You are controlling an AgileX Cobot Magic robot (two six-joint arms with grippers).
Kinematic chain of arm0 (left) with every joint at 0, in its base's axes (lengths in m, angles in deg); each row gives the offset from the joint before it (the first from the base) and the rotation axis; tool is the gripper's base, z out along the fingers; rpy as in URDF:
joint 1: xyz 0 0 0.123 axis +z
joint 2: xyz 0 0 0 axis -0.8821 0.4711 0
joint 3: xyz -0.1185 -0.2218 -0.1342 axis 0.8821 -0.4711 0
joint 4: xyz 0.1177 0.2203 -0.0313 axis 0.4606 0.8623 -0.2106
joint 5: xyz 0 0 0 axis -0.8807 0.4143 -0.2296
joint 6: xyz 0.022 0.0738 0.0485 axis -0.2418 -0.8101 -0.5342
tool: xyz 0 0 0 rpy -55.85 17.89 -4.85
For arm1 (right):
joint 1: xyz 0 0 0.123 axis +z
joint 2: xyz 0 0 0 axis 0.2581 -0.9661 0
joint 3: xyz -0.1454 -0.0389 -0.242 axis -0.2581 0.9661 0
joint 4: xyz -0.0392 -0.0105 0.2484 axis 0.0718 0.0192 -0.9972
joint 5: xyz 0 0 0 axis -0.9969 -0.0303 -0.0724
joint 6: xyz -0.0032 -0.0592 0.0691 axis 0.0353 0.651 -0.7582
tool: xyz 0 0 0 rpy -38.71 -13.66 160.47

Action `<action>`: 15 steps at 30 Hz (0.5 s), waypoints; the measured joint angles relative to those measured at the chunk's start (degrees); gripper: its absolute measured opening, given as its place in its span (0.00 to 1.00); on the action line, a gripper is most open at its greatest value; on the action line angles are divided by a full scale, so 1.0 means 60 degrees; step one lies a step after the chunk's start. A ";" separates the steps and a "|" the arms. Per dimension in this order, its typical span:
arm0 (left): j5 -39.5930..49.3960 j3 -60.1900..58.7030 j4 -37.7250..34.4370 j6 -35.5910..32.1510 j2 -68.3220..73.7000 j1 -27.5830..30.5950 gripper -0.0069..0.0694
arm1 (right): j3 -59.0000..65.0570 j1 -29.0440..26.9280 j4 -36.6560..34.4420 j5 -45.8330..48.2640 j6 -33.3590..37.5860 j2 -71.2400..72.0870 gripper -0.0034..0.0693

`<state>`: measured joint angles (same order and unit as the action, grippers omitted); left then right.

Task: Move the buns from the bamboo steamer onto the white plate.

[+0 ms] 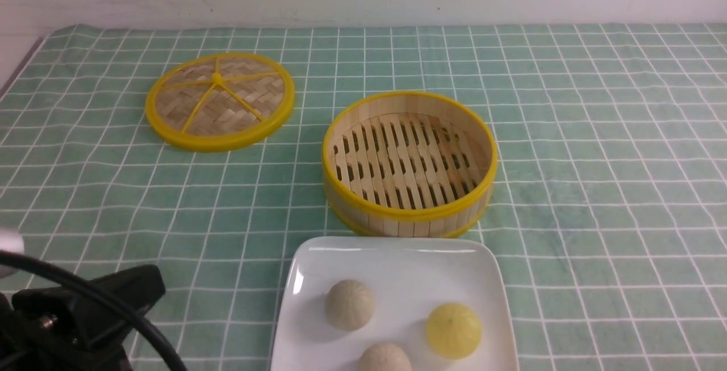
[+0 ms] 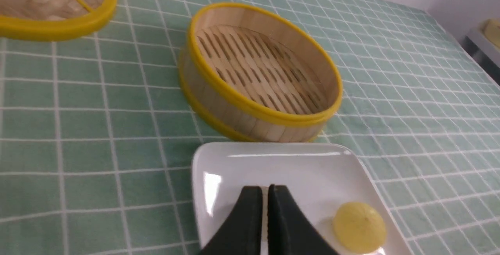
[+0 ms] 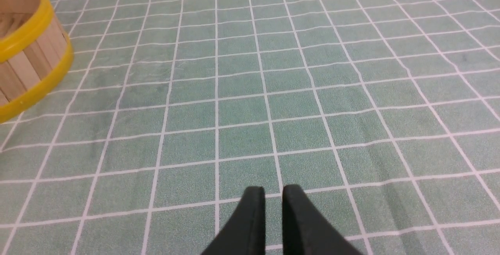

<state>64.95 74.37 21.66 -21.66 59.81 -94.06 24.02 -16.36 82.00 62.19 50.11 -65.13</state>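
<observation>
The bamboo steamer [image 1: 409, 161] stands empty, its slatted floor bare. Just in front of it, the white plate [image 1: 397, 263] holds all three buns: a cream bun [image 1: 349, 304], a second cream bun [image 1: 384, 358] cut off by the frame's edge, and the yellow bun [image 1: 454, 330]. My left gripper [image 2: 267, 188] hovers over the cloth left of the plate, shut and empty, short of the steamer [image 2: 261, 71]. My right gripper [image 3: 273, 190] is part open with nothing in it above bare cloth, right of the steamer [image 3: 27, 52].
The flat woven yellow-rimmed lid [image 1: 220, 100] lies at the back left on the green checked tablecloth [image 1: 596, 161]. My left arm [image 1: 85, 311] and its cable fill the near left corner. A white wall runs behind the table's far edge.
</observation>
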 joint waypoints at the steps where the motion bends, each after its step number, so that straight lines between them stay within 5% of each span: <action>1: -0.0153 -0.0234 -0.0122 -0.0469 -0.0140 0.0536 0.16 | 0.0000 0.0000 0.0000 0.0000 0.0000 0.0000 0.18; 9: -0.0448 -0.2074 -0.0271 -0.2454 -0.1674 0.3795 0.17 | 0.0000 0.0000 0.0000 0.0000 0.0000 0.0000 0.19; 15: -0.0458 -0.3274 -0.0114 -0.2543 -0.2764 0.4397 0.18 | 0.0000 0.0000 0.0000 0.0000 0.0000 0.0000 0.20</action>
<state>62.20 54.72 20.98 -36.92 43.22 -67.68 24.02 -16.36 82.00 62.19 50.11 -65.13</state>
